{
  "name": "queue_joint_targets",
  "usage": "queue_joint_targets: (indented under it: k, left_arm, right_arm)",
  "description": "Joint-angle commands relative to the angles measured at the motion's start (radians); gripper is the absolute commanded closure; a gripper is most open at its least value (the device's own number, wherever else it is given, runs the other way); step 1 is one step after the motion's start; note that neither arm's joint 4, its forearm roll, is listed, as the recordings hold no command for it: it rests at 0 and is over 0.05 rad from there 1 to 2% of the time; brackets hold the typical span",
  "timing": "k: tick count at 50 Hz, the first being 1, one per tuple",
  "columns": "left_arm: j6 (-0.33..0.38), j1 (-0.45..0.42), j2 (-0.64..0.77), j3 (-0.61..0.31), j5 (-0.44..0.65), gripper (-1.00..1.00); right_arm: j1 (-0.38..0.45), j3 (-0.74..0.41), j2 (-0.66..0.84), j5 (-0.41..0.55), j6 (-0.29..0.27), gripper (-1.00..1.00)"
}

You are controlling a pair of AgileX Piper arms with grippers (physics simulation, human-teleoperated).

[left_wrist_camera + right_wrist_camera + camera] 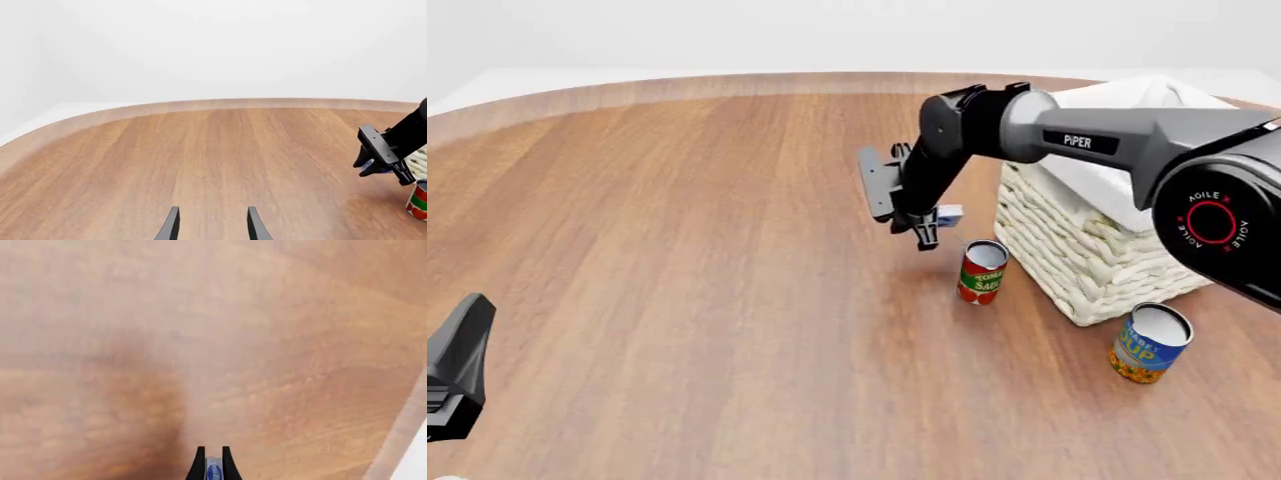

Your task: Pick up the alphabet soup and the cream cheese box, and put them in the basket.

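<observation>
Right end effector (934,222): the cream cheese box (949,213) is pinched between its fingers; in the right wrist view the blue and white edge of the box (213,471) is seen clamped between the two dark fingertips (197,465), above bare wood.
Cream cheese box: held clear of the worktop (694,250), just beside the left wall of the basket (1094,240) and above the red and green can (982,272); it is not inside the basket.
Right arm (1094,135): extended from the right across the top of the basket, with the wrist bent downward; it is also seen at the edge of the left wrist view (393,145).
Left end effector (212,227): its fingers are spread apart with nothing between them, over open wood at the near left of the worktop; in the front view only part of it is visible at the left edge (457,365).
Alphabet soup (1149,344): standing slightly tilted on the worktop, near the front corner of the basket, untouched by either arm.
Basket: placed at the right of the worktop, woven of cream-white rope, with white cloth folded over the rim; its interior cannot be seen.
Red and green can: upright on the worktop, just beside the front left of the basket, apart from the alphabet soup.
</observation>
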Motion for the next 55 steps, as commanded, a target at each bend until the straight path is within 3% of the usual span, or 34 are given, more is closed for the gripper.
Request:
queue_joint_targets:
  k: [1,8,13,17,25,36,38,40,45,46,49,51,52,55]
  left_arm:
    - [0.0,0.0,0.0,0.0,0.0,-1.0]
    - [0.0,0.0,0.0,0.0,0.0,-1.0]
    - [0.0,0.0,0.0,0.0,0.0,-1.0]
    - [0.0,0.0,0.0,0.0,0.0,-1.0]
    - [0.0,0.0,0.0,0.0,0.0,-1.0]
    - [0.0,0.0,0.0,0.0,0.0,-1.0]
    - [0.0,0.0,0.0,0.0,0.0,-1.0]
    - [0.0,0.0,0.0,0.0,0.0,-1.0]
    - [0.0,0.0,0.0,0.0,0.0,-1.0]
    - [0.0,0.0,0.0,0.0,0.0,-1.0]
    - [0.0,0.0,0.0,0.0,0.0,-1.0]
    - [0.0,0.0,0.0,0.0,0.0,-1.0]
    - [0.0,0.0,0.0,0.0,0.0,-1.0]
    - [0.0,0.0,0.0,0.0,0.0,-1.0]
  right_arm:
    - [0.063,0.024,-0.067,-0.045,0.115,1.0]
    - [0.067,0.04,-0.088,-0.065,0.142,1.0]
    - [0.093,0.065,-0.123,-0.089,0.209,1.0]
    - [0.072,0.075,-0.128,-0.11,0.21,1.0]
    - [0.081,0.103,-0.145,-0.161,0.279,1.0]
    - [0.074,0.153,-0.173,-0.204,0.3,1.0]
    - [0.106,0.175,-0.212,-0.226,0.349,1.0]
    - [0.082,0.169,-0.198,-0.226,0.332,1.0]
    - [0.102,0.205,-0.238,-0.26,0.375,1.0]
    - [0.139,0.241,-0.282,-0.287,0.423,1.0]
    - [0.128,0.256,-0.281,-0.311,0.427,1.0]
    - [0.135,0.265,-0.289,-0.318,0.442,1.0]
    - [0.155,0.292,-0.313,-0.344,0.482,1.0]
    - [0.155,0.303,-0.32,-0.357,0.487,1.0]
